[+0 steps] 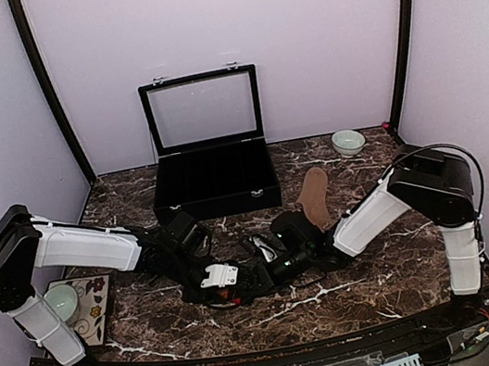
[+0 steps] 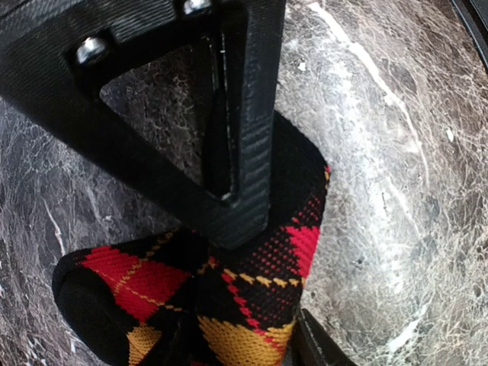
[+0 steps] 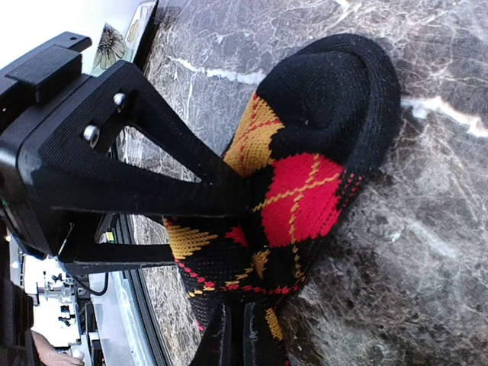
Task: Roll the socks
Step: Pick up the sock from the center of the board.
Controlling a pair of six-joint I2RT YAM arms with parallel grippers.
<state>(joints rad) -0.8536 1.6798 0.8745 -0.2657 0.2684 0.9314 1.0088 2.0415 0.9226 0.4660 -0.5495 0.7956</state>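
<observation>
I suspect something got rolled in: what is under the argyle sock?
Marble tabletop shows all around the argyle sock, which lies on it, pinched by the right end effector. Whatever is beneath or inside the folded fabric is covered.

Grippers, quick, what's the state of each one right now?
Left gripper: fingers either side of the black fabric sock with red and yellow argyle diamonds; grip cannot be told.
Right gripper: closed on that sock.

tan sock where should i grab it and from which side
Pinch the far end of the tan sock, coming straight down from above. It lies flat and stretched out on the table, so no side offers an edge, and its near end sits right beside the right arm.
</observation>
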